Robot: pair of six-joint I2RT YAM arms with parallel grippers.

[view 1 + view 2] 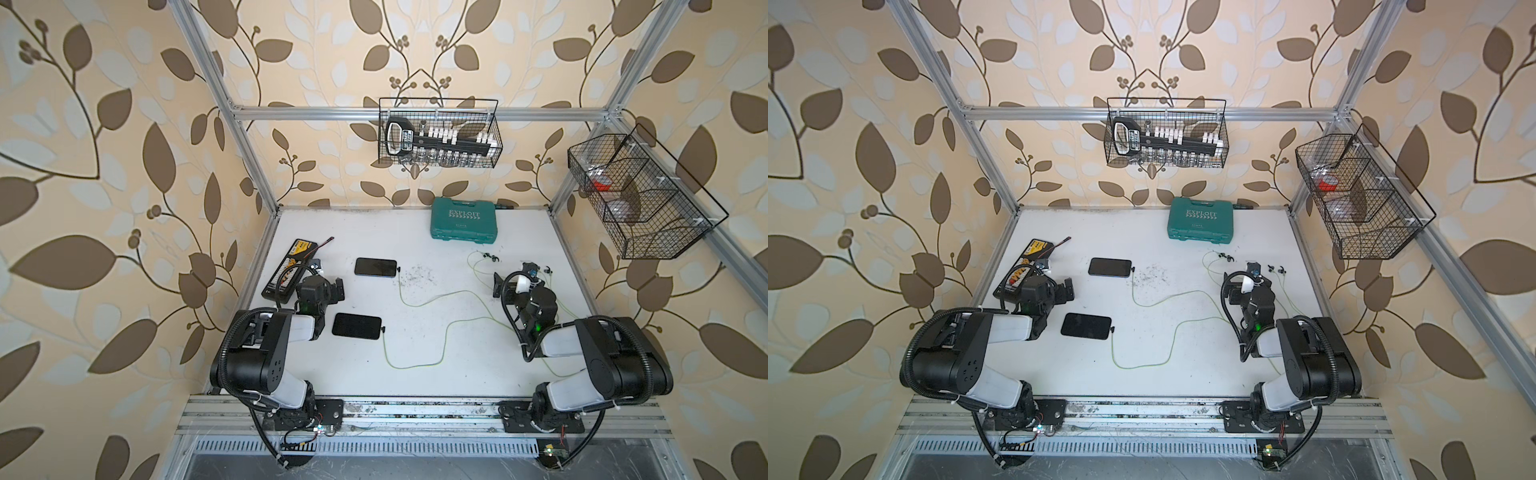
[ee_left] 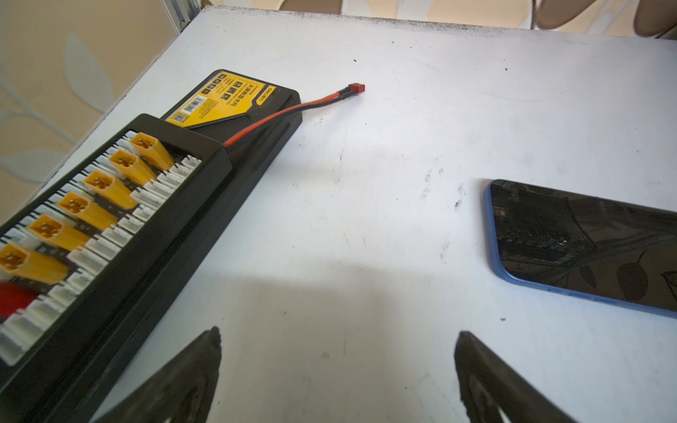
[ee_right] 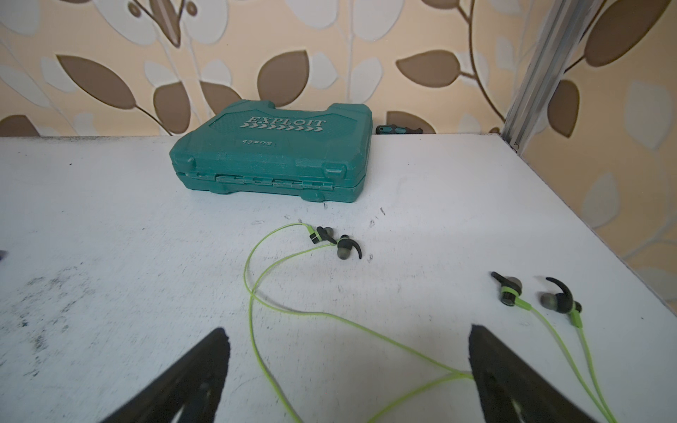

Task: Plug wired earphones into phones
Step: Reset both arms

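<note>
Left gripper (image 2: pixel 340 331), right gripper (image 3: pixel 348 327): jaws wide, empty. 2 flat black phones (image 1: pixel 375 267) mid-table, small black plugs (image 1: pixel 398 269) at ends, seating unclear. Risk: right arm snags thin yellow-green earphone cables (image 3: pixel 252 293), yanks plugs.

The white table (image 1: pixel 353 374) before me is scuffed, with a patch of dark specks (image 1: pixel 417 274) near its middle. At its far edge lies a shut teal case (image 1: pixel 464 219), with a tool handle (image 3: pixel 399 129) just behind it. Along my left edge lies a long black case (image 1: pixel 286 270) with orange connectors, and a red-tipped lead (image 2: pixel 311 106) trails from it onto the table. Beside it lie a glossy phone (image 1: pixel 375 267) and, nearer me, a matte phone (image 1: pixel 356 326). A far plug (image 1: pixel 399 270) touches the right short edge of the first and a near plug (image 1: pixel 382 329) that of the second; I cannot tell whether they are seated. From them one cable (image 1: pixel 432 297) and a looping cable (image 1: pixel 415 366) wind rightward. In front of the teal case lie one pair of earbuds (image 3: pixel 344 251) and, further right, a second pair of earbuds (image 3: pixel 557 302).
</note>
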